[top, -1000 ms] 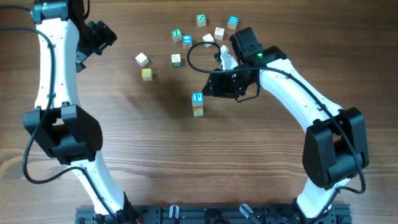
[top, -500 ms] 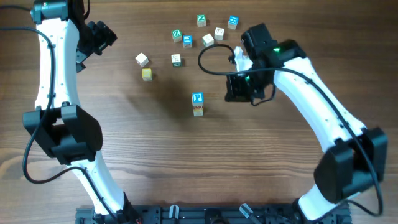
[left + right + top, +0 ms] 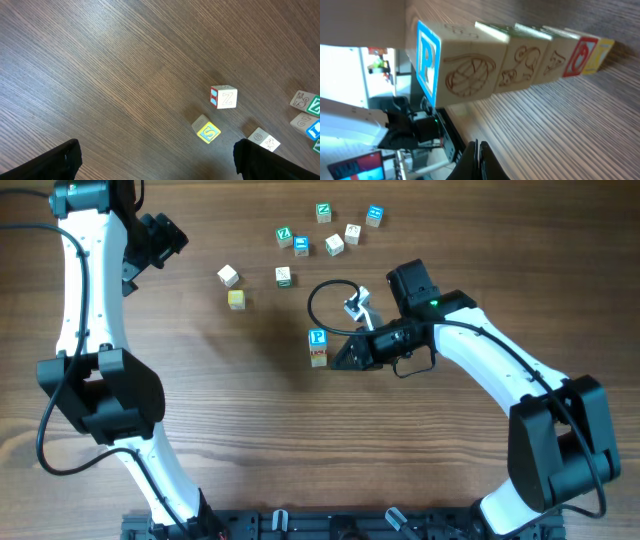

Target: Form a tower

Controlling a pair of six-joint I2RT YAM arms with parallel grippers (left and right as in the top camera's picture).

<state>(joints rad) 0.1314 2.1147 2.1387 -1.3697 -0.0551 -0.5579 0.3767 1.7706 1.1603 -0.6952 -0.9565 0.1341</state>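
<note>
- I count one tower. The right wrist view shows three carved pale faces in a row, then a red-marked one. I cannot fix how many cubes it holds.
- Nine loose cubes lie on the table.
- Three of them are green-marked cubes.
- Two are blue-faced cubes.
- Three are pale cubes.
- One is a yellow cube.
- I see two arms, the left arm and the right arm.
- There are black cable loops on both arms.
</note>
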